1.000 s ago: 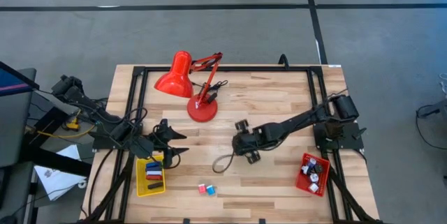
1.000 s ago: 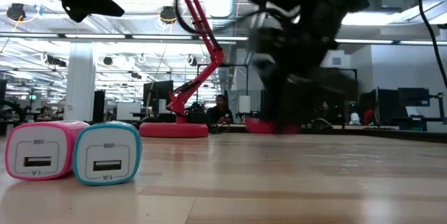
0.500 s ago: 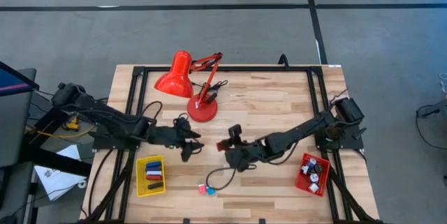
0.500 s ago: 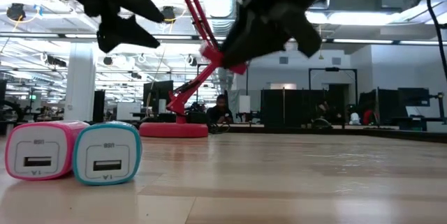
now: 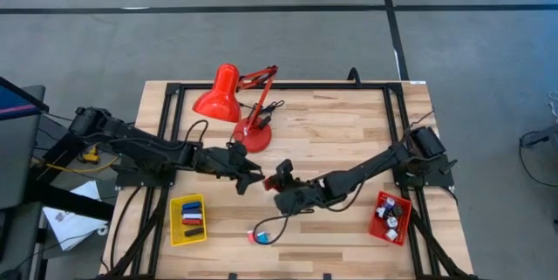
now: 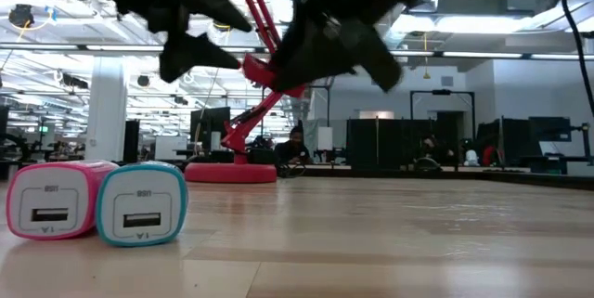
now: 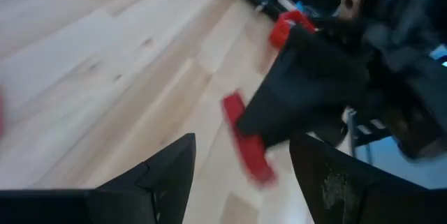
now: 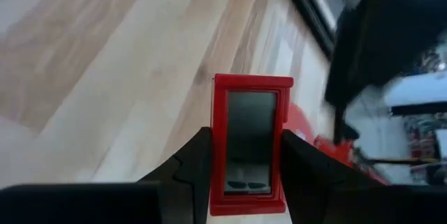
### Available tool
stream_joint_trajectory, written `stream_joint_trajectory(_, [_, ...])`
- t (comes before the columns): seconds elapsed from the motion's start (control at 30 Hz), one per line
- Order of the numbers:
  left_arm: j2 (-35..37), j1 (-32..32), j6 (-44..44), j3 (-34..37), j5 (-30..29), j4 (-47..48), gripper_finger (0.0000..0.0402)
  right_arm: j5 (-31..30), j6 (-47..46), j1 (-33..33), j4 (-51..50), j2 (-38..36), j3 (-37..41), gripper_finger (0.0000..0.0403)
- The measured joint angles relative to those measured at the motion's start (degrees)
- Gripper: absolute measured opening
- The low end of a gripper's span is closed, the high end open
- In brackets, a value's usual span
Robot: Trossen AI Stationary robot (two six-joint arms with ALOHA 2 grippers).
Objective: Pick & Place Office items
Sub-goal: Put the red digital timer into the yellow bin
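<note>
Left gripper: we see the left gripper (image 5: 248,178) out over mid-table in front of the lamp (image 5: 235,97). A second ago it hung nearer the yellow tray (image 5: 188,219). Its fingers stand apart with nothing between them.

Right gripper: the right gripper (image 5: 281,181) has swung in from farther right and now sits just beside the left one, nearly tip to tip. Its fingers are clamped on a red block (image 8: 253,144), one on each long side.

Red block: it is held in the air above the bare boards, clear of both trays. The left wrist view looks straight at it past open fingers.

Meaning: we read this as a hand-over being set up, the block offered for the left arm to take (probably bound for the yellow tray, though we can't be sure).

Chargers: the pink and blue pair (image 5: 257,237) lie side by side near the front edge and have not moved. A cable loop hangs above them.

Red tray: the red tray (image 5: 390,216) by the right arm's base holds several small items. None of them has moved over the last second.
</note>
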State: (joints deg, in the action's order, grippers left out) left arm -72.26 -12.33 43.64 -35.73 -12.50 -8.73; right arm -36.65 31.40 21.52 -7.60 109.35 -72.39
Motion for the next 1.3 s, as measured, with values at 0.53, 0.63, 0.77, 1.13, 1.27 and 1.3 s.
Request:
stream_joint_trajectory(0.53, [-5.6, 2.1, 0.6, -0.1, 5.4, 0.3, 0.0227, -6.8, 7.3, -0.8, -1.7, 6.1, -7.7, 0.0121])
stream_joint_trajectory(0.63, [-5.6, 2.3, 0.5, 0.0, 5.2, 0.3, 0.0227, -6.8, 7.9, -0.8, -2.0, 6.0, -7.6, 0.0121])
stream_joint_trajectory(0.77, [-4.9, 2.5, 0.4, 0.0, 5.3, 0.3, 0.0215, -6.7, 8.1, -0.6, -2.8, 6.1, -7.6, 0.0121])
stream_joint_trajectory(1.13, [-5.0, 2.5, 0.1, -0.1, 7.0, 0.3, 0.0105, -6.2, 8.1, -0.6, -2.9, 6.2, -7.6, 0.0121])
stream_joint_trajectory(1.27, [-5.0, 2.6, 0.4, -0.1, 7.0, 0.7, 0.0070, -5.6, 8.3, -0.6, -2.9, 6.2, -7.6, 0.0121])
stream_joint_trajectory(1.3, [-5.0, 2.6, 0.4, -0.1, 7.0, 0.7, 0.0065, -5.6, 8.3, -0.5, -2.9, 6.2, -7.6, 0.0123])
